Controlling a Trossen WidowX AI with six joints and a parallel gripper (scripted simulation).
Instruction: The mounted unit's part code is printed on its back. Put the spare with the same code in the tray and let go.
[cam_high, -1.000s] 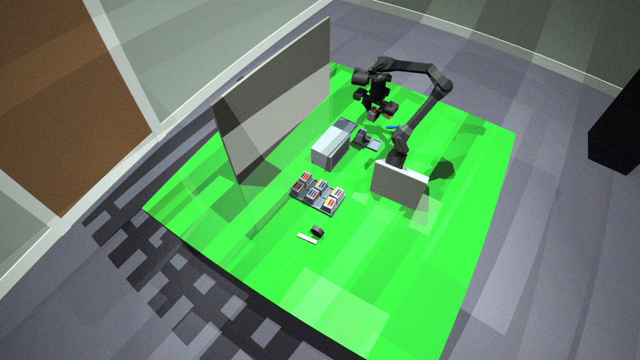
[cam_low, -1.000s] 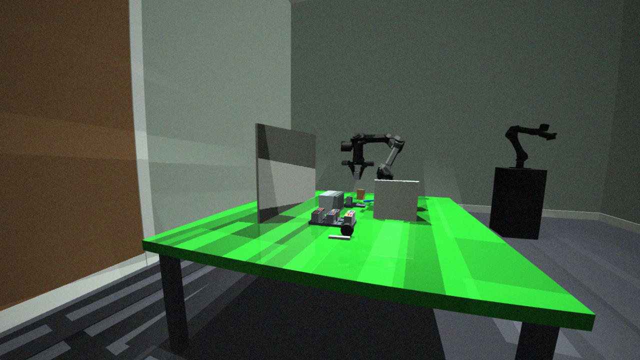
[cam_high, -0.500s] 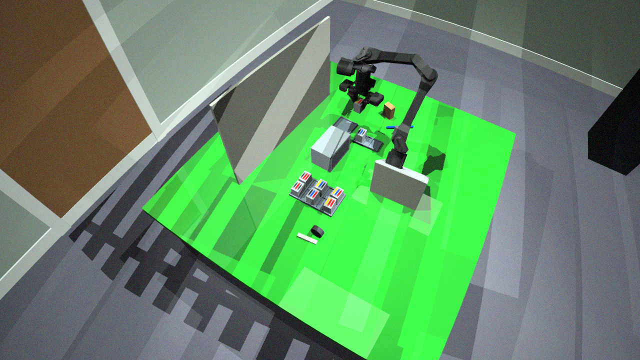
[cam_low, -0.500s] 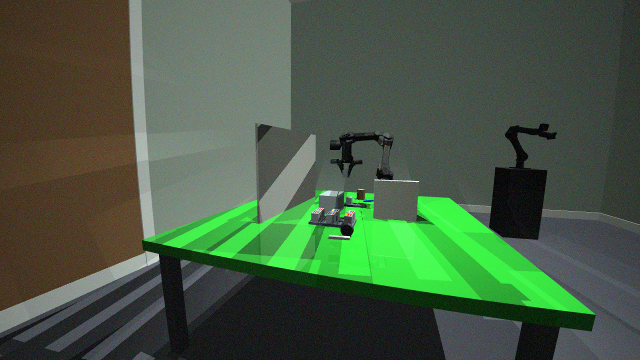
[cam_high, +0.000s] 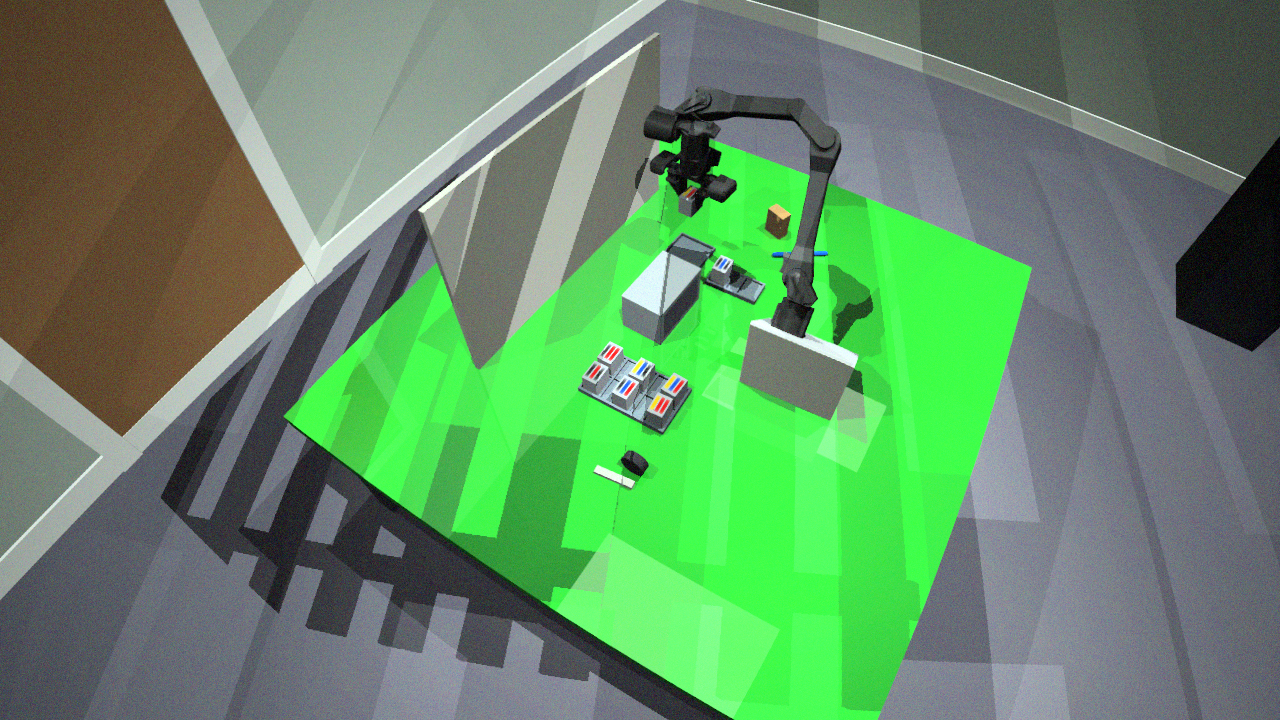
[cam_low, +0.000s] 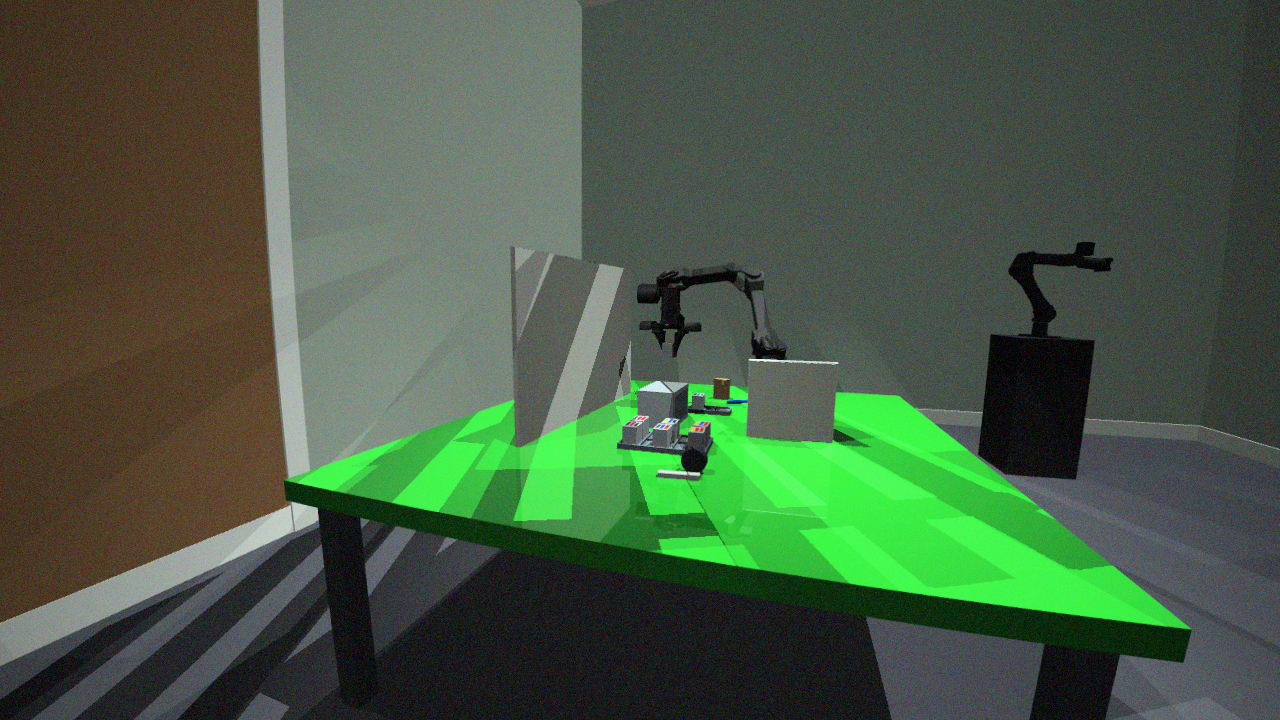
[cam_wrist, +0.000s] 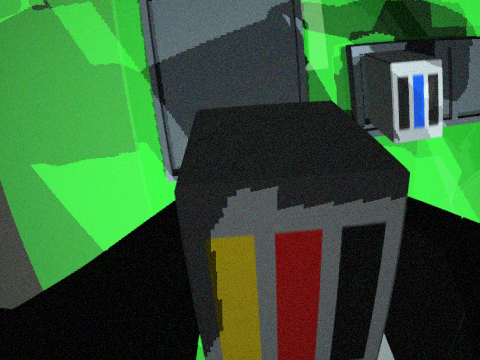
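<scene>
My gripper (cam_high: 693, 193) (cam_low: 671, 342) is shut on a dark grey spare (cam_high: 687, 201) (cam_wrist: 296, 254) whose label has yellow, red and black stripes. It holds the spare high above the table's far end. The empty grey tray (cam_high: 693, 242) (cam_wrist: 220, 54) lies below it, just behind the grey mounted unit (cam_high: 660, 295) (cam_low: 662, 397). A second spare (cam_high: 722, 265) (cam_wrist: 415, 96) with black, blue and black stripes sits on a dark holder beside the tray. A rack (cam_high: 667, 422) (cam_low: 646, 444) in the middle of the table holds several more striped spares.
A tall grey panel (cam_high: 546, 205) (cam_low: 563, 349) stands left of the unit. A white panel stands in front of the arm's base. A brown block (cam_high: 777, 220) and a blue pen (cam_high: 816, 254) lie at the far end. A black round piece (cam_high: 634, 462) and a white strip (cam_high: 614, 476) lie nearer the front.
</scene>
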